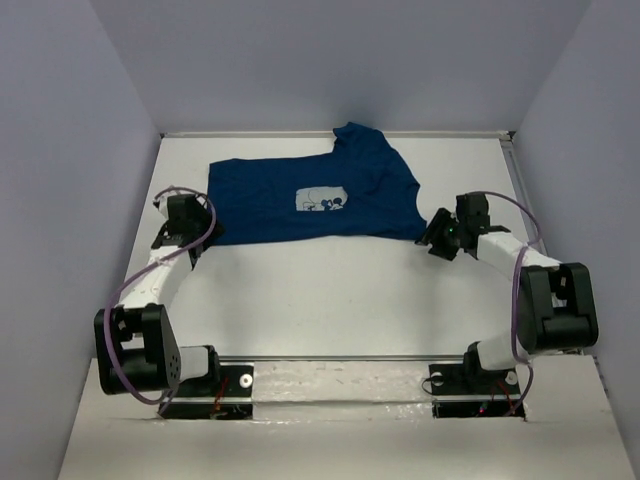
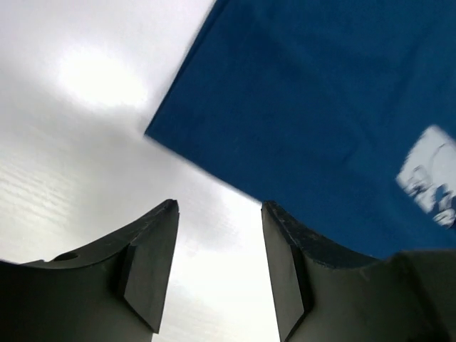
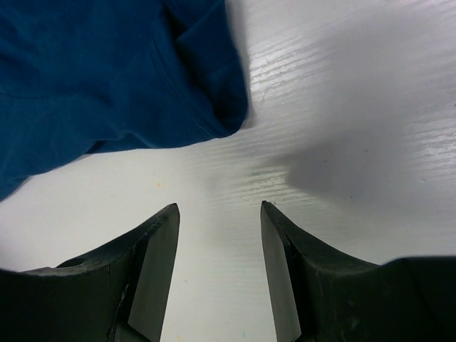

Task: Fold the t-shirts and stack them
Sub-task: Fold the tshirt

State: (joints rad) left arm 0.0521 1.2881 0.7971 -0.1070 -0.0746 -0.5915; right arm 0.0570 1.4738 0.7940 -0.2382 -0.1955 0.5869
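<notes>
a: navy cloth, one t-shirt [image 1: 270, 200], spread on the far half of the white table [image 1: 330, 300], pale print [image 1: 325, 200] facing up, its far right part rumpled toward the table's far edge.

b: and the tools?

a: the left gripper [image 2: 219, 206] sits just off the shirt's near left corner [image 2: 153, 134], jaws partly apart with only bare table between them. the right gripper [image 3: 219, 206] is the same, just short of the rounded right fold [image 3: 214, 107], holding nothing.

b: so where could it slip?

a: i'd say the pinch. the left corner lies flat and thin, so jaws coming down a touch short would close on the table and lift nothing. on the right the cloth is doubled over, so the jaws might catch only the top layer and drag the fold open.

b: anything else?

a: uneven lifting. if one side grips and the other misses, the shirt would likely skew and the print end up off-centre. the rumpled far side could also get folded in as a lump, and a lumpy fold stacks badly.
</notes>
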